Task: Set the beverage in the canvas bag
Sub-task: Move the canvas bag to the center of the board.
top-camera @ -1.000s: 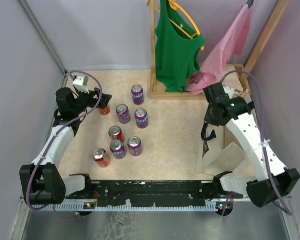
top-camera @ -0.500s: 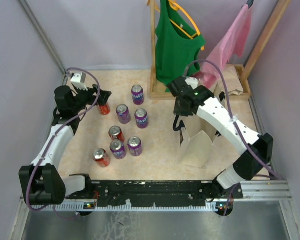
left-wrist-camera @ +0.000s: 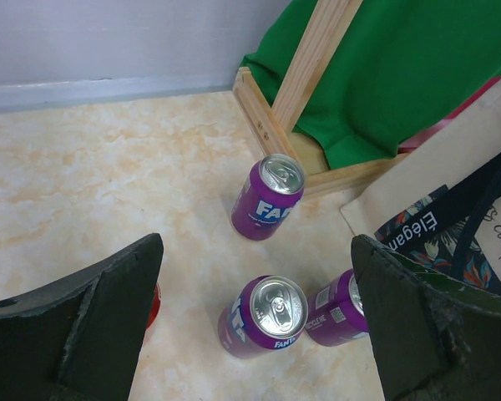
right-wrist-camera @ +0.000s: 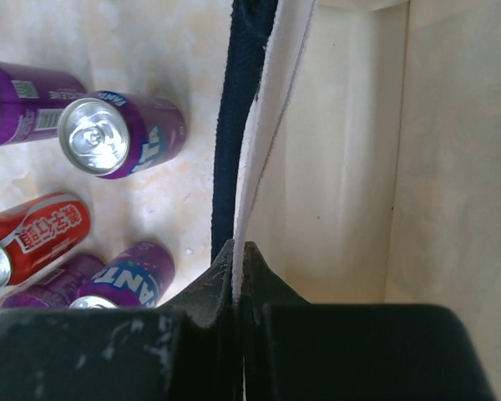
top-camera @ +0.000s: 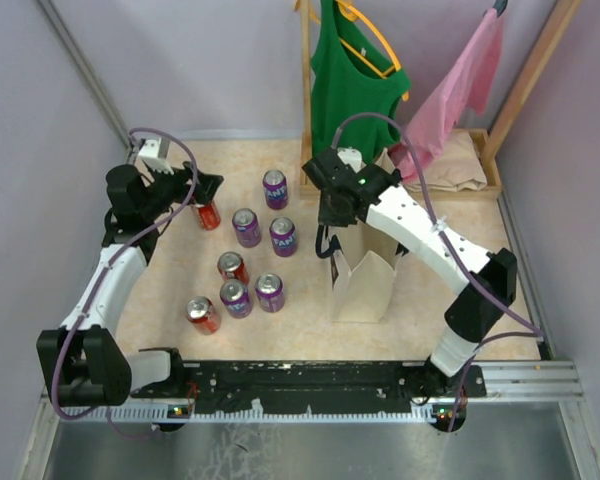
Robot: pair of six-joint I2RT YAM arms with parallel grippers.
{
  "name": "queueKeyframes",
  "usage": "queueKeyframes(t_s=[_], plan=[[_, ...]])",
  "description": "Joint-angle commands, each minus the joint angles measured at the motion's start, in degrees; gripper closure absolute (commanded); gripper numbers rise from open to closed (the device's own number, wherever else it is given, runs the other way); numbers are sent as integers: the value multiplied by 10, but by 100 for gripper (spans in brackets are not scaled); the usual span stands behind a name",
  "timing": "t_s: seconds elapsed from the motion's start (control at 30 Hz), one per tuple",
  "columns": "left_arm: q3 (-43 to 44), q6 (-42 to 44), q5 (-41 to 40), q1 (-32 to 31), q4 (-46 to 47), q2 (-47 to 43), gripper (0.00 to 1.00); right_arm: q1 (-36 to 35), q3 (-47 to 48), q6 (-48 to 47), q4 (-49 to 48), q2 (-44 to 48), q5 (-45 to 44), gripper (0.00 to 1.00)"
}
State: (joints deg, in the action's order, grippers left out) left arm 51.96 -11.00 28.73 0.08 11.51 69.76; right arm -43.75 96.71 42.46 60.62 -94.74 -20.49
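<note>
Eight cans (top-camera: 236,297) stand at 9 o'clock of the canvas bag (top-camera: 365,290), whose rim my right gripper (right-wrist-camera: 238,251) pinches tight, presumably holding its mouth open; left gripper (left-wrist-camera: 256,251) gapes wide, empty.

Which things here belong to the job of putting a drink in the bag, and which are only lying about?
For the job: canvas bag, purple cans, red cans, right claw shut on the bag's rim, left claw open.
Lying about: green tank top, pink garment, wooden rack.
</note>
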Motion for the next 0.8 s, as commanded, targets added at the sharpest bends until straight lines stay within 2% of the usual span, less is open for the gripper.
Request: queueKeyframes(t_s=[0.0,0.17,0.2,0.3,0.37,0.43,0.53,0.77], plan=[[21,-8,15,-5,1,7,0,-19,52,1,-13,-23,8,100],[23,-6,19,-11,2,12,0,-24,50,-6,-18,-32,19,100],[25,-7,19,-13,2,13,0,-24,51,-7,-19,-33,20,91],[40,-14,29,-20,0,21,0,-24,50,-15,-28,-23,14,54],[59,-20,37,-26,-4,29,0,-24,50,-26,-37,-14,8,38],[77,-24,49,-35,-8,37,0,-24,50,-37,-47,-5,-3,30],[110,-22,71,-52,-20,51,0,-24,58,-51,-57,16,-26,22],[170,-24,104,-118,-36,80,0,-24,106,-75,-40,23,-87,18]])
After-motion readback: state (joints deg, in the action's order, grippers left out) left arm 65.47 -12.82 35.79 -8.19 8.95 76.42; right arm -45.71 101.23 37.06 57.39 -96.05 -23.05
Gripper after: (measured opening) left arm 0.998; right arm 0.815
